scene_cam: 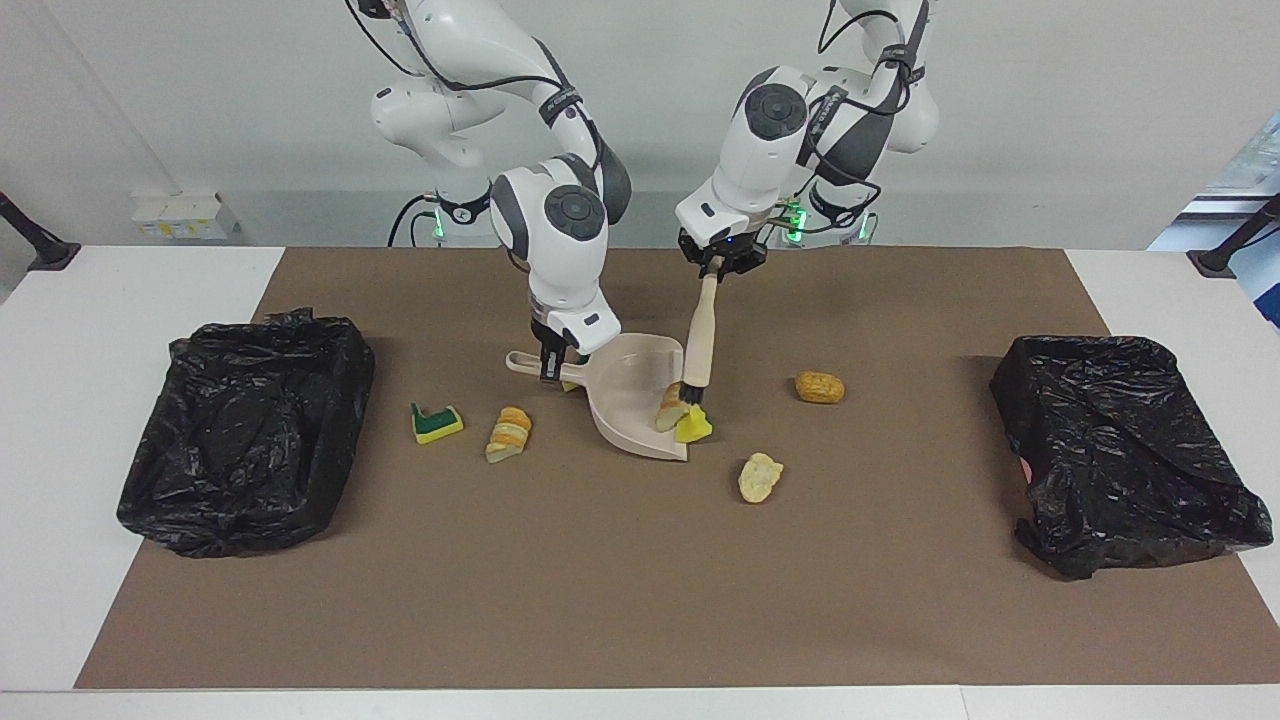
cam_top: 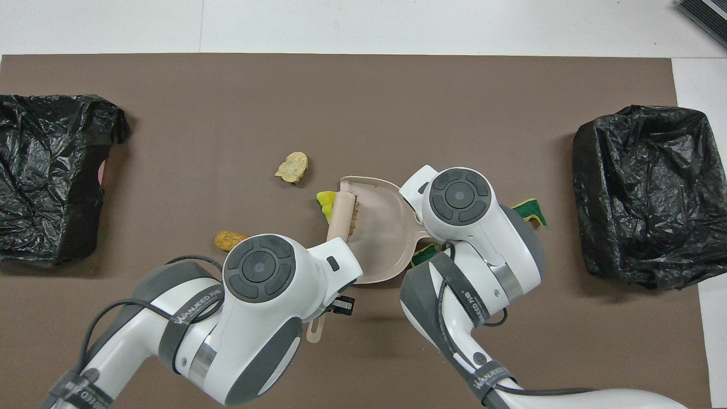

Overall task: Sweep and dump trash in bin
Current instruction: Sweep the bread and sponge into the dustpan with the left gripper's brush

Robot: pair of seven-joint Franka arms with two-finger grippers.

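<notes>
My right gripper is shut on the handle of the beige dustpan, whose lip rests on the mat. My left gripper is shut on the brush, bristles down at the pan's mouth. Of the trash, a bread chunk lies just inside the lip and a yellow sponge bit at its edge. A pale chunk and an orange chunk lie toward the left arm's end. A green-backed sponge and sliced bread lie toward the right arm's end.
Two bins lined with black bags stand on the brown mat, one at the right arm's end and one at the left arm's end. In the overhead view a green scrap shows beside the dustpan, under the right arm.
</notes>
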